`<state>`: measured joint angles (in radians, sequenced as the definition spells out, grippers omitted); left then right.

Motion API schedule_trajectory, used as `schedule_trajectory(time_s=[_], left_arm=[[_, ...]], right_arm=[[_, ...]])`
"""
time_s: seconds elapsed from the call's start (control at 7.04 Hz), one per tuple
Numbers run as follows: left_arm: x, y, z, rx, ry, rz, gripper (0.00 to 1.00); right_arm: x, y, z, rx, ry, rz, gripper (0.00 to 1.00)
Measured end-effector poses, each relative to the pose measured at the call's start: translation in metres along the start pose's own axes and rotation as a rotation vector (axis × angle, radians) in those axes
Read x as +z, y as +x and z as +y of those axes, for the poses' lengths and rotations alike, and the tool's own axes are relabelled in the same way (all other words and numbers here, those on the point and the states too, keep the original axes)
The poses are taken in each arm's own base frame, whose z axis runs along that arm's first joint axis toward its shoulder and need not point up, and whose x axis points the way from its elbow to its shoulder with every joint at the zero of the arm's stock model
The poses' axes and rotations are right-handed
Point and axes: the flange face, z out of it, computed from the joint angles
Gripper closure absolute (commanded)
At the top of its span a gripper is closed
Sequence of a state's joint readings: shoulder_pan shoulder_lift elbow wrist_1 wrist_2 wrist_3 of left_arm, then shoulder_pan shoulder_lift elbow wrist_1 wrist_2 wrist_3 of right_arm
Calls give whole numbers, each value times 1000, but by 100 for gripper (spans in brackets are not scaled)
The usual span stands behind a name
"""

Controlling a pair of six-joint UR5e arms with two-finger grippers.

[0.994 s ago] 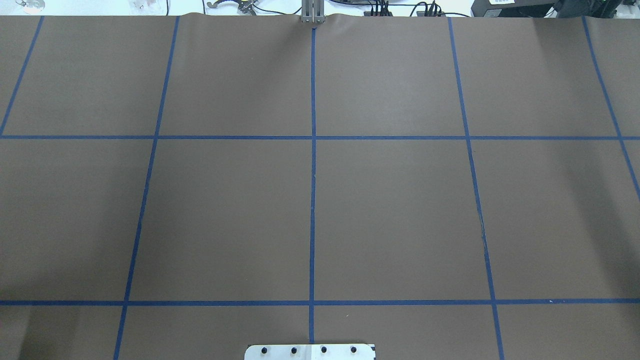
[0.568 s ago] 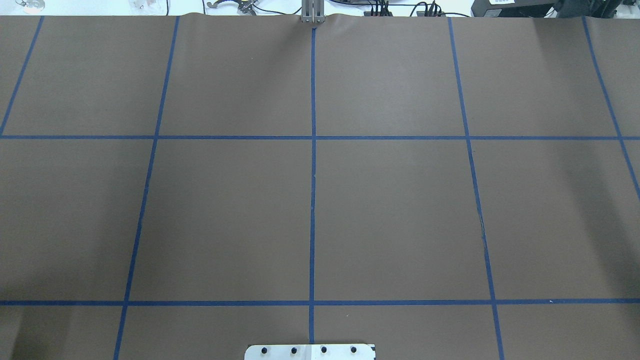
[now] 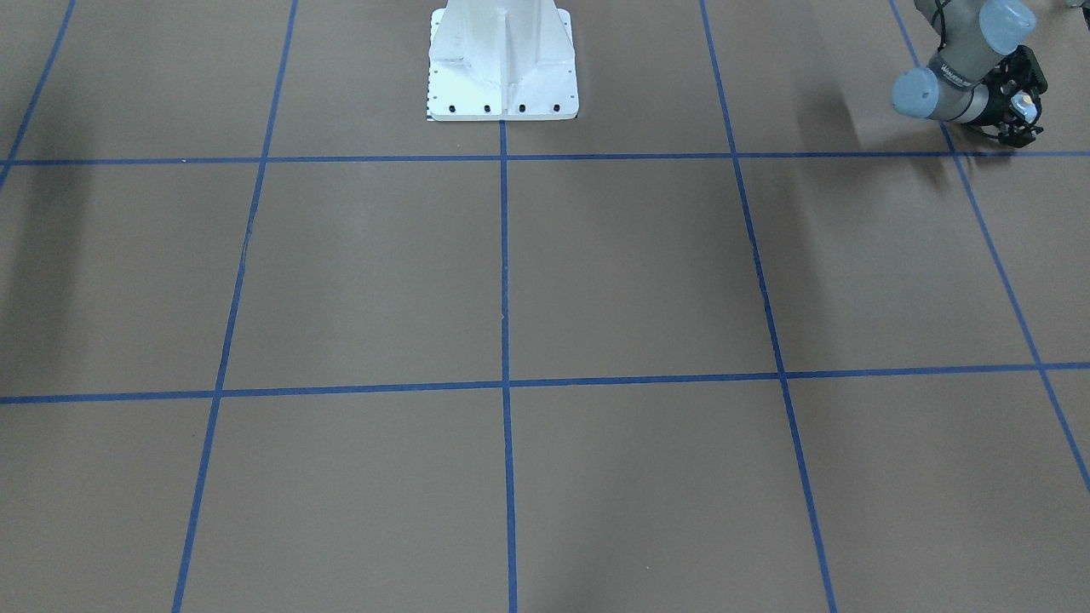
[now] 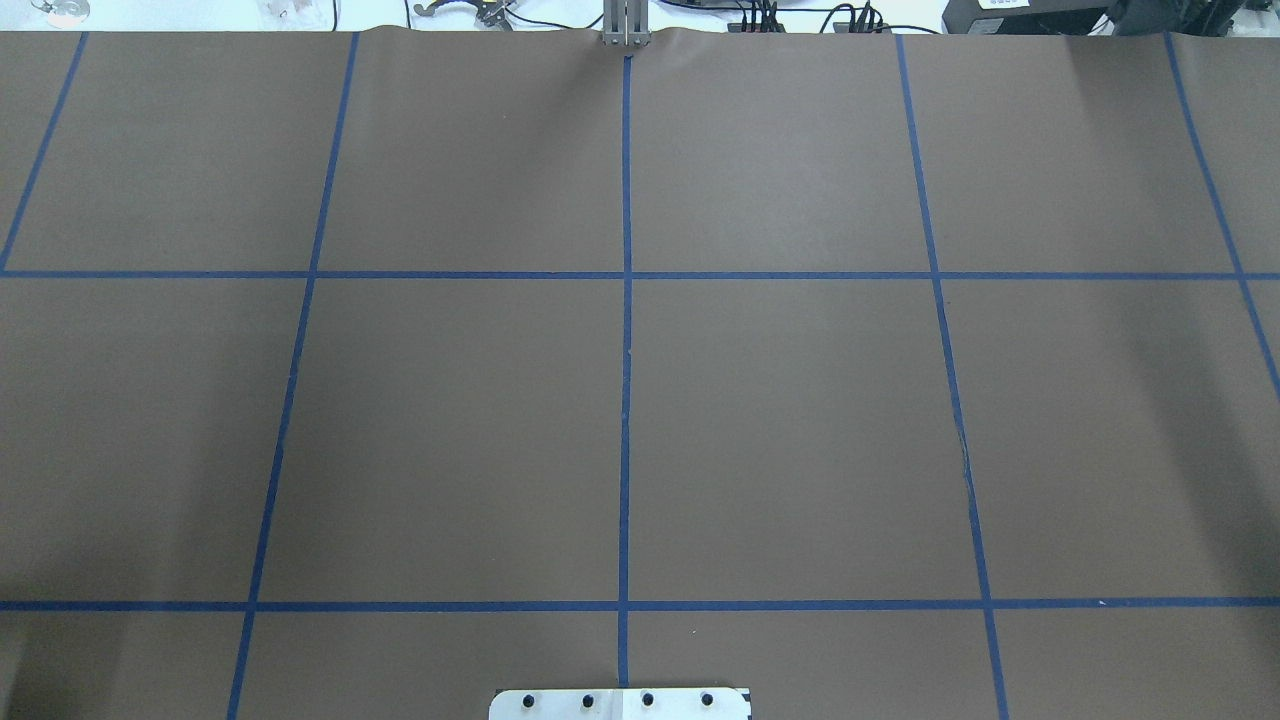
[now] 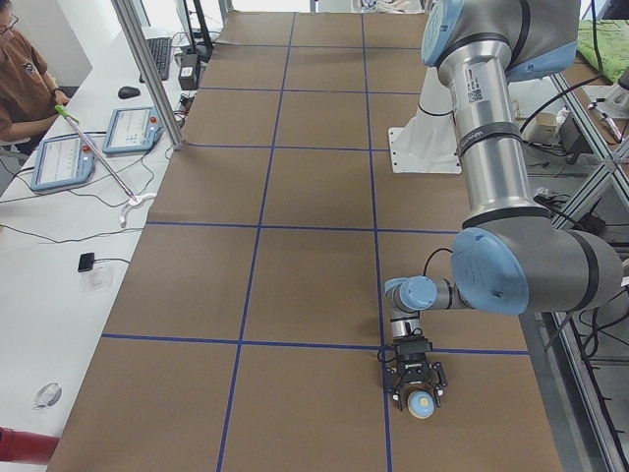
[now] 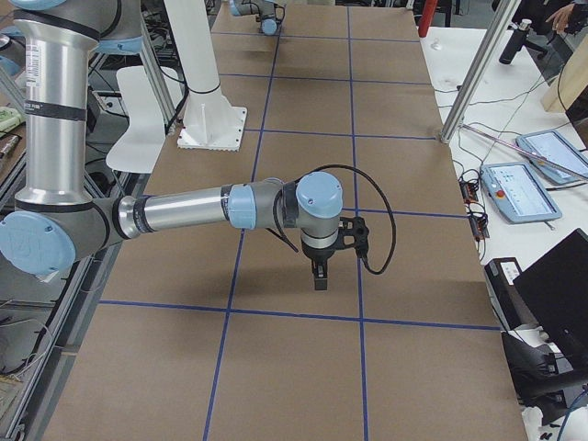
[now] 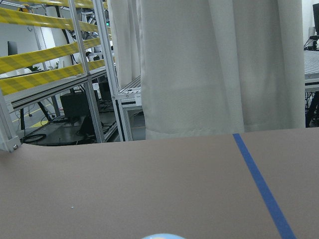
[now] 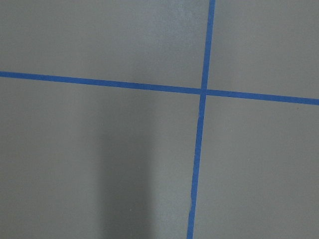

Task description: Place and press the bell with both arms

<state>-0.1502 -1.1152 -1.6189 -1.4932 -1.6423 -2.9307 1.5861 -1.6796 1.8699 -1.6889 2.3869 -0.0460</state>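
The light-blue bell with its cream button stands upright on the brown table at the robot's far left end. My left gripper lies low and nearly level there, open, one finger on each side of the bell; I cannot tell whether they touch it. The left wrist view shows only a sliver of the bell at its bottom edge. The front-facing view shows my left gripper at the top right. My right gripper points straight down well above the table; I cannot tell whether it is open or shut. The overhead view shows neither arm.
Blue tape lines divide the brown table cover into a grid. The white pedestal stands at the robot's side of the table. A person sits at a white bench with tablets beyond an aluminium post.
In the overhead view the dark shadows at the lower left edge and on the right side are still there. No arm or bell enters that view.
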Motion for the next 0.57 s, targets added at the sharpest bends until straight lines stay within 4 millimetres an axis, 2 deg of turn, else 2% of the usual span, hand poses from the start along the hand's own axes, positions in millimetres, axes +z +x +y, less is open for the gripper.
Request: schedule_trajectory(time_s=[0.14,0.57], left_arm=[[0,-3,3,-20,4,7,100],[-1,-12,5,-37,8,19,100]], right_arm=[[0,0,0,1,0,0,0],[-1,2,1,4,3,1,0]])
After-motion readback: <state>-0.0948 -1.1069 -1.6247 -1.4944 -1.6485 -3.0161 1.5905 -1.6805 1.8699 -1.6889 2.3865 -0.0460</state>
